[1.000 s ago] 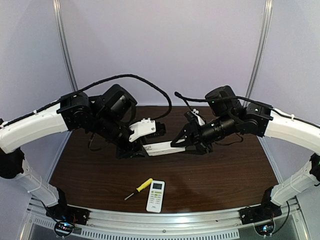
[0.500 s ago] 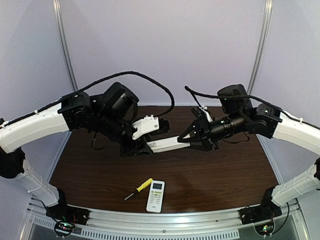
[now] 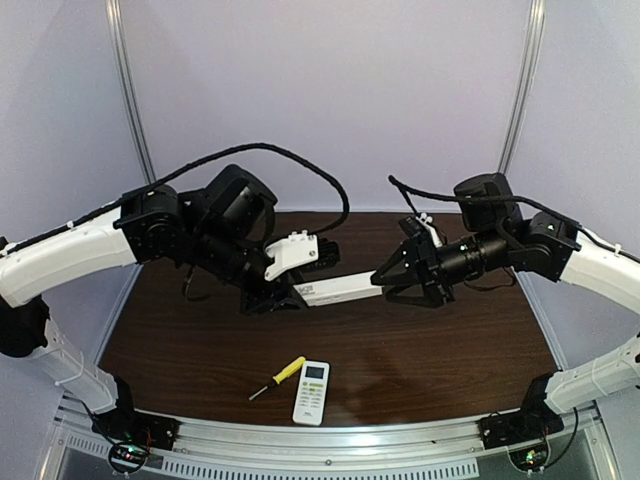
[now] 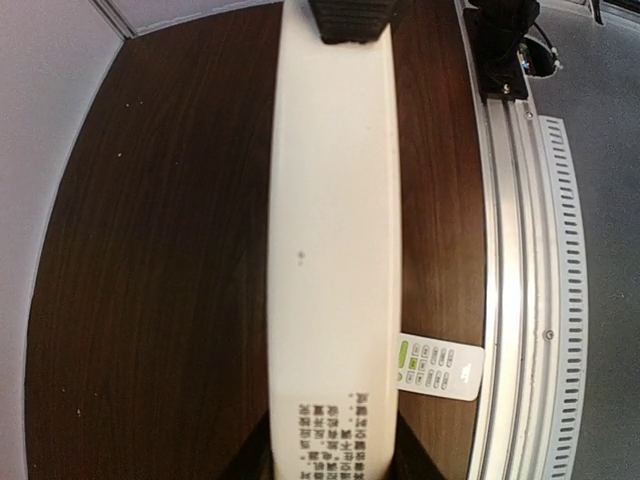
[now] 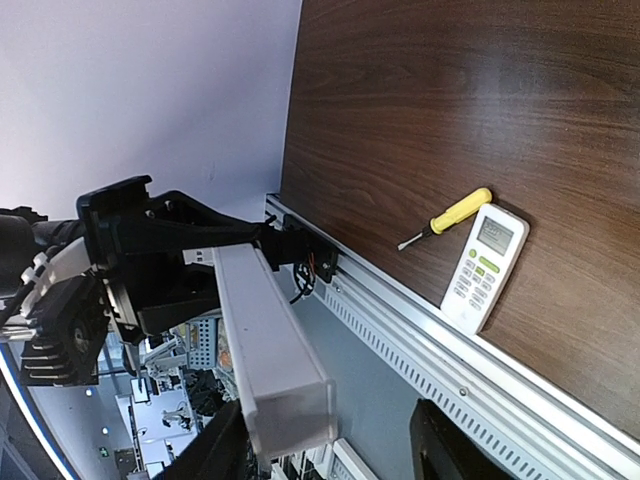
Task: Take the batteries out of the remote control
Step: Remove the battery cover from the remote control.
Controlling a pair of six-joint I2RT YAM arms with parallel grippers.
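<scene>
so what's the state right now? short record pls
held item: long white remote, up off the table, spanning between both arms
left end effector: shut on one end of the long white remote
right end effector: jaws open, straddling the other end, gap visible on one side
on table: small remote near front edge, yellow-handled screwdriver beside it
batteries: none visible in any view
</scene>
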